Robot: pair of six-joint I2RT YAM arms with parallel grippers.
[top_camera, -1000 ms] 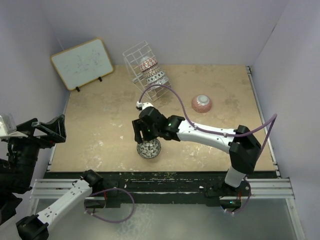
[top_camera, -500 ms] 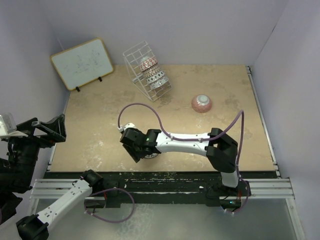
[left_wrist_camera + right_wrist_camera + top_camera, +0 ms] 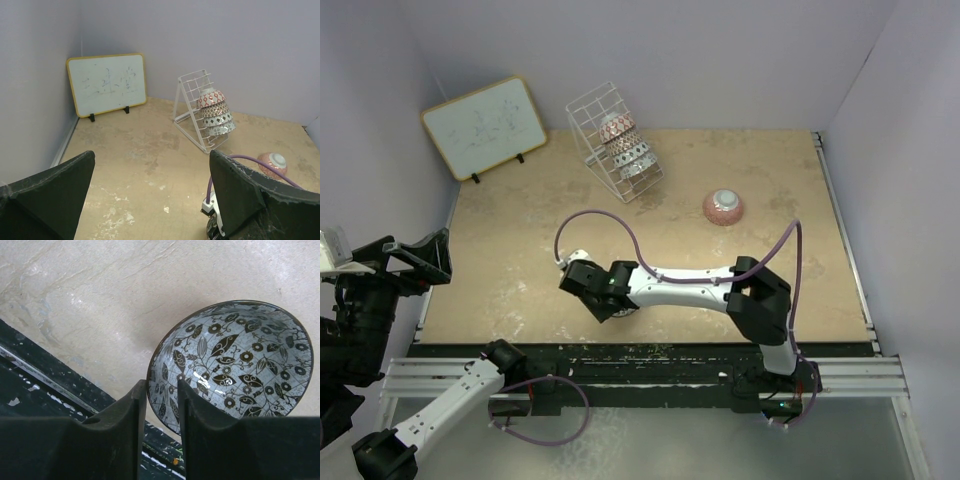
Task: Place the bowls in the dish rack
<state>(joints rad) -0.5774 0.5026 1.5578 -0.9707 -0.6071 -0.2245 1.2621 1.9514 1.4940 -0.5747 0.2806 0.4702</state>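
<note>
A black-and-white leaf-patterned bowl (image 3: 235, 360) sits near the table's front edge. My right gripper (image 3: 161, 390) is closing on its rim, one finger inside and one outside. In the top view the right gripper (image 3: 595, 293) covers most of that bowl (image 3: 626, 309). The white wire dish rack (image 3: 592, 112) stands at the back and holds four bowls (image 3: 625, 148). It also shows in the left wrist view (image 3: 190, 100). A pink bowl (image 3: 723, 207) lies upside down on the right. My left gripper (image 3: 150, 190) is open and empty at the far left (image 3: 415, 260).
A wood-framed whiteboard (image 3: 485, 127) leans on the back left wall. The right arm's purple cable (image 3: 610, 220) loops above the table. The black front rail (image 3: 650, 352) runs just below the leaf-patterned bowl. Walls close in the left, right and back.
My right arm has swung left and toward the front edge and come down over the patterned bowl, which was plainly visible below the gripper a second ago. The left arm has not moved.
</note>
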